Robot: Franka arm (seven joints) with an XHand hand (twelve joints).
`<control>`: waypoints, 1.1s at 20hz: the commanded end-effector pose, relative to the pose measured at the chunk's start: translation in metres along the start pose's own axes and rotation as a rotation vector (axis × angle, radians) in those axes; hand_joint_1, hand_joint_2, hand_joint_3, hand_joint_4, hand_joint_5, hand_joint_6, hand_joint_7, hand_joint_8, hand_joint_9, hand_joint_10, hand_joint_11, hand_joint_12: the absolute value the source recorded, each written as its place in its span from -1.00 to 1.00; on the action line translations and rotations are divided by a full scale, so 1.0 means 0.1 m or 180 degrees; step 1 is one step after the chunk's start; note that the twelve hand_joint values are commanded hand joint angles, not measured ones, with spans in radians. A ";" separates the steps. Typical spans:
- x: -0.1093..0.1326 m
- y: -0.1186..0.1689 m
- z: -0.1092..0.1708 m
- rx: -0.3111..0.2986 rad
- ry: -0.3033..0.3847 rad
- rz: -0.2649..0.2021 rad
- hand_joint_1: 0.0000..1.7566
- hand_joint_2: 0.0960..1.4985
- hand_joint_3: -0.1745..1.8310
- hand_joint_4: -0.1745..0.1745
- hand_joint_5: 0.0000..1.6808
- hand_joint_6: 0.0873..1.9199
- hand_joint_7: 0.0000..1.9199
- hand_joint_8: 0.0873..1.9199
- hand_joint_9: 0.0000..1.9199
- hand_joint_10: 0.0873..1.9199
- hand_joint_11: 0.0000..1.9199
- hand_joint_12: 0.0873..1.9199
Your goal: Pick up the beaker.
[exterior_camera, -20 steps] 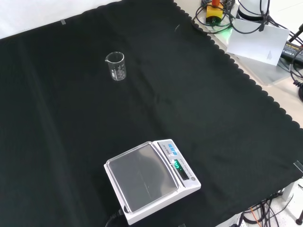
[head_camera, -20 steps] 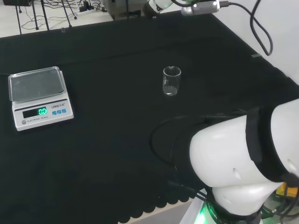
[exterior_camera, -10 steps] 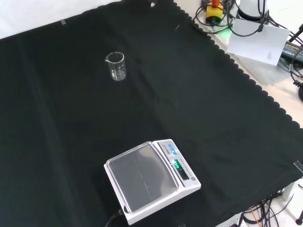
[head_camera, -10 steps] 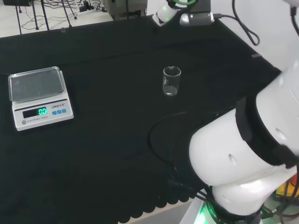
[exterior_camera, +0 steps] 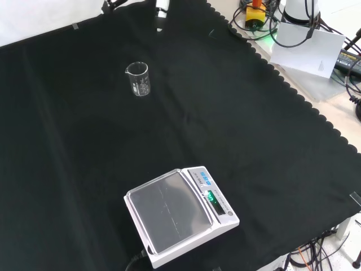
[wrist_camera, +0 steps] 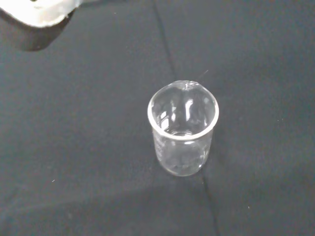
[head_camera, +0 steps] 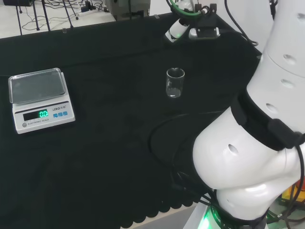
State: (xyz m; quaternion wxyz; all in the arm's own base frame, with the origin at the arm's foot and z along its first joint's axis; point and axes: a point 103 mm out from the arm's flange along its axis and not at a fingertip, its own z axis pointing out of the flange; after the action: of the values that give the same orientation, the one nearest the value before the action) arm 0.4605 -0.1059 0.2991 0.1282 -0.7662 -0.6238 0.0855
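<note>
The head view looks from behind and above the arm's base across the desk (head_camera: 109, 157). The front view faces back, high, looking down. The wrist view sits close above the beaker (wrist_camera: 182, 129), probably tilted. All three share it.

The hand (exterior_camera: 161, 12) is cut off by the front view's top edge, so whether its fingers are curled or straight cannot be told. In the wrist view a blurred white part of it (at one corner) (wrist_camera: 39, 10) is likewise cropped.
</note>
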 end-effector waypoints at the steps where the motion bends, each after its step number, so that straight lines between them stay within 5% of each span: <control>1: -0.18 0.47 0.35 -0.0038 0.0215 -0.0007 -0.19 -0.16 -0.53 0.26 -1.00 -1.00 -1.00 -0.62 -0.94 -0.14 -1.00 0.21; 22: -0.01 0.60 1.09 0.0400 0.0296 -0.0056 -0.21 -0.15 -0.54 0.31 -1.00 -1.00 -1.00 -0.68 -0.96 -0.15 -1.00 0.19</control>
State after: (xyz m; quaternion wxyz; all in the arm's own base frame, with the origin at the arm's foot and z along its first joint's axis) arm 0.4882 -0.1110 0.1846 0.1997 -0.7552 -0.6187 0.0834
